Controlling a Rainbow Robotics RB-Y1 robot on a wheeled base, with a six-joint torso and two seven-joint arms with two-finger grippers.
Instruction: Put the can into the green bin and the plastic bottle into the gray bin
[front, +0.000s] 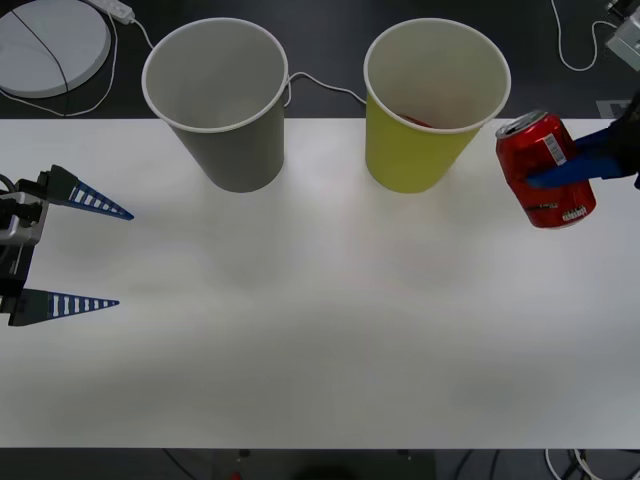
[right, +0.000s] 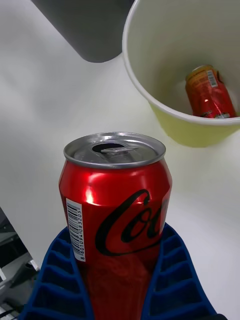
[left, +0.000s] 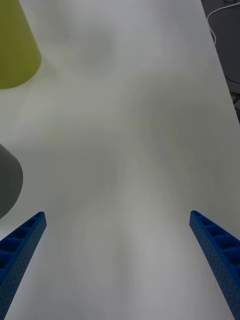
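My right gripper (front: 550, 172) is shut on the can (front: 535, 150), a red drink can with a silver top, held just right of the green bin (front: 410, 160). In the right wrist view the can (right: 117, 200) stands upright between my blue fingers (right: 60, 280), short of the green bin's rim (right: 150, 100). Another red can (right: 207, 92) lies inside that bin. The gray bin (front: 235, 150) stands left of the green one, its pale inside bare. My left gripper (front: 122, 258) hangs open over the table's left edge, with nothing between its fingers (left: 22, 245). The plastic bottle is out of view.
The white table (front: 320, 330) stretches wide in front of both bins. Behind its far edge lie a round white disc (front: 50, 45) at the back left and white cables (front: 320, 85) on a dark floor.
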